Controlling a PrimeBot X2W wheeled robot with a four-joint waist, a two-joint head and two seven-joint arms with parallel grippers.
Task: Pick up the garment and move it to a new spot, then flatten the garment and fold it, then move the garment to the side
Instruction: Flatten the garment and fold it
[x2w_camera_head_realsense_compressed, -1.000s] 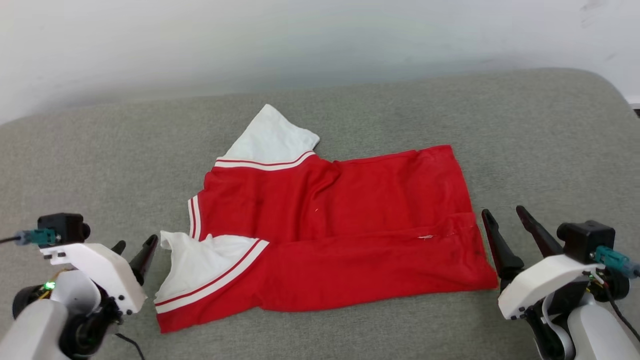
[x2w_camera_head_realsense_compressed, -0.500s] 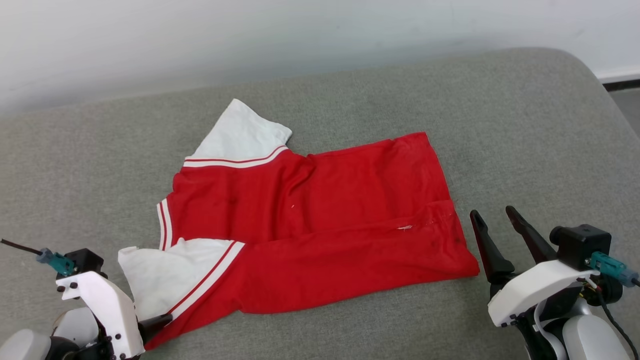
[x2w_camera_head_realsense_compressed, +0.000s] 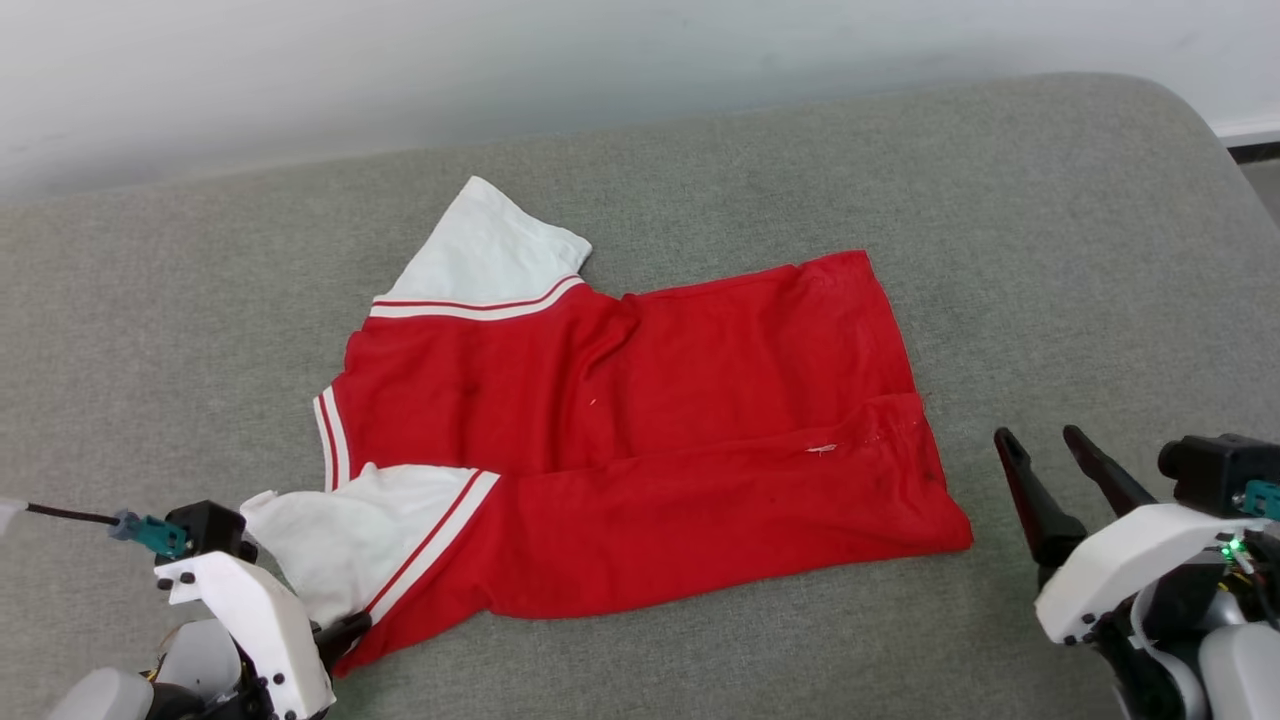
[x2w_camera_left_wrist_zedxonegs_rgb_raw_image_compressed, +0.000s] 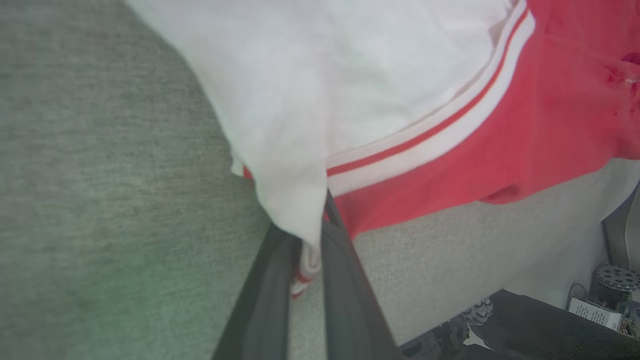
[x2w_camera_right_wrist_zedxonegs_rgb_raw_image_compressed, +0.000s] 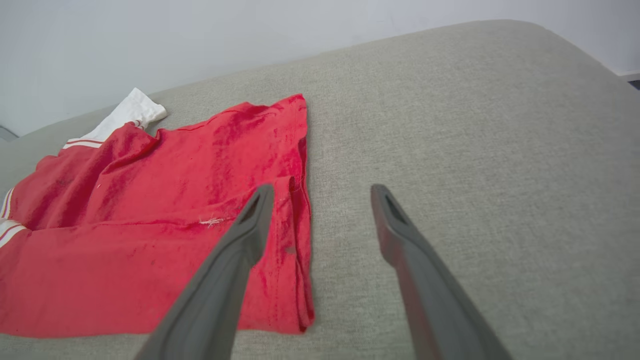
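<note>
The garment (x2w_camera_head_realsense_compressed: 650, 420) is a red shirt with white sleeves and striped trim, lying partly folded on a grey cushion (x2w_camera_head_realsense_compressed: 1050, 250). My left gripper (x2w_camera_head_realsense_compressed: 348, 632) is at its near left corner. In the left wrist view that gripper (x2w_camera_left_wrist_zedxonegs_rgb_raw_image_compressed: 306, 239) is shut on the edge of the white sleeve and red hem of the garment (x2w_camera_left_wrist_zedxonegs_rgb_raw_image_compressed: 450, 150). My right gripper (x2w_camera_head_realsense_compressed: 1038, 437) stands open just right of the garment's right edge, holding nothing. In the right wrist view the open right gripper (x2w_camera_right_wrist_zedxonegs_rgb_raw_image_compressed: 322, 192) has its left finger over the hem of the garment (x2w_camera_right_wrist_zedxonegs_rgb_raw_image_compressed: 150, 225).
A pale wall (x2w_camera_head_realsense_compressed: 600, 60) runs behind the cushion. The cushion's rounded far right corner (x2w_camera_head_realsense_compressed: 1190, 110) drops toward the floor. Bare grey fabric (x2w_camera_right_wrist_zedxonegs_rgb_raw_image_compressed: 475, 125) lies right of the garment. A dark base with small objects (x2w_camera_left_wrist_zedxonegs_rgb_raw_image_compressed: 550, 320) sits beyond the cushion's near edge.
My left gripper came down from beside the sleeve to the garment's near left corner and shut on it. The head camera shifted. My right gripper stayed open.
</note>
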